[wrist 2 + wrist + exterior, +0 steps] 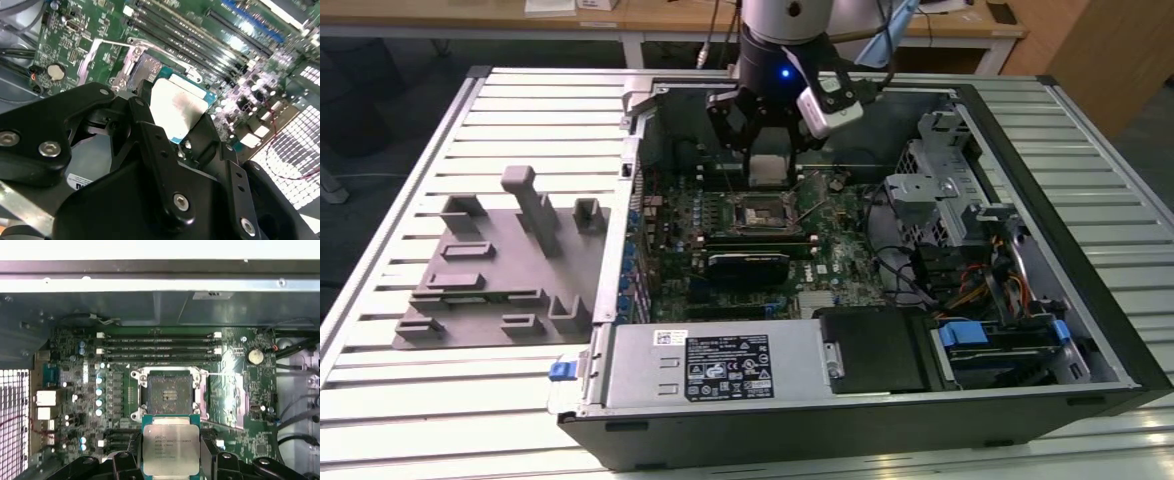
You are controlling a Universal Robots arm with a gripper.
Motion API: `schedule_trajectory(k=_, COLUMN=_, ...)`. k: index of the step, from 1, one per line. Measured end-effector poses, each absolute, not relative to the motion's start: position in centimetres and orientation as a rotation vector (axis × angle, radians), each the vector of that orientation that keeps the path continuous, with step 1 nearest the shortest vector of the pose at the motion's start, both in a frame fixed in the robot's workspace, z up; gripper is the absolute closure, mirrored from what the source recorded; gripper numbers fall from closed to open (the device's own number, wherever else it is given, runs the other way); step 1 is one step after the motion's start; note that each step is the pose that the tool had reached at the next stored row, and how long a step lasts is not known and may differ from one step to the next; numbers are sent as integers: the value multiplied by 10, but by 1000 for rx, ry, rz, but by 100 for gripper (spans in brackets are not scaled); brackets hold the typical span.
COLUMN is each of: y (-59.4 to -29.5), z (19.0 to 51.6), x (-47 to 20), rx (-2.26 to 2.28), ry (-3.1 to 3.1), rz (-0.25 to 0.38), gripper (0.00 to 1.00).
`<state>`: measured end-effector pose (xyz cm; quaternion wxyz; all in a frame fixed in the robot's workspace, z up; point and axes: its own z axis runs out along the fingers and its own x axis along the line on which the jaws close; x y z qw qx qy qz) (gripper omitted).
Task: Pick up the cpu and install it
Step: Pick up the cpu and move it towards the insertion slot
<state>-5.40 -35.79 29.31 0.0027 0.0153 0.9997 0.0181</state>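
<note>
The cpu (170, 447), a flat square chip with a silver-grey top, is held between the black fingers (209, 452) of my gripper (770, 168). In the second wrist view the cpu (175, 107) shows its shiny top clamped from both sides. In the exterior view the cpu (770, 170) hangs over the green motherboard (720, 225), just behind the open socket (763, 213). The socket (169, 394) stands open with its metal frame raised, and the chip is a short way above and beside it, not touching.
The open computer case (1014, 215) surrounds the board, with a silver power supply box (714, 365) along its front. Memory slots (160, 350) lie beyond the socket. Cables and a drive cage (947, 200) fill the exterior view's right. A grey fixture tray (500, 265) lies outside.
</note>
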Motion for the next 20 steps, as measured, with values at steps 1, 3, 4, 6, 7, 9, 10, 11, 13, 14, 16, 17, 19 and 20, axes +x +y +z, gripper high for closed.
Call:
schedule_trajectory(k=1, y=-356, z=292, x=-54, rx=48, ry=3135, rz=56, gripper=46)
schedule_trajectory(k=3, y=-353, z=289, x=-54, rx=47, ry=3135, rz=53, gripper=46)
schedule_trajectory(k=4, y=-351, z=288, x=-54, rx=46, ry=3135, rz=51, gripper=46)
schedule_trajectory(k=6, y=-347, z=286, x=-54, rx=44, ry=3136, rz=44, gripper=46)
schedule_trajectory(k=7, y=-345, z=284, x=-54, rx=42, ry=3136, rz=42, gripper=46)
schedule_trajectory(k=9, y=-343, z=280, x=-54, rx=39, ry=3135, rz=37, gripper=46)
schedule_trajectory(k=10, y=-343, z=279, x=-54, rx=37, ry=3135, rz=34, gripper=46)
schedule_trajectory(k=11, y=-343, z=277, x=-54, rx=35, ry=3135, rz=30, gripper=46)
schedule_trajectory(k=13, y=-342, z=274, x=-54, rx=30, ry=3135, rz=25, gripper=46)
schedule_trajectory(k=14, y=-342, z=272, x=-54, rx=28, ry=3134, rz=22, gripper=46)
schedule_trajectory(k=16, y=-342, z=270, x=-54, rx=23, ry=3132, rz=19, gripper=46)
schedule_trajectory(k=17, y=-342, z=268, x=-54, rx=21, ry=3130, rz=17, gripper=46)
schedule_trajectory(k=19, y=-342, z=266, x=-54, rx=18, ry=3126, rz=16, gripper=46)
schedule_trajectory(k=20, y=-342, z=264, x=-54, rx=17, ry=3124, rz=16, gripper=46)
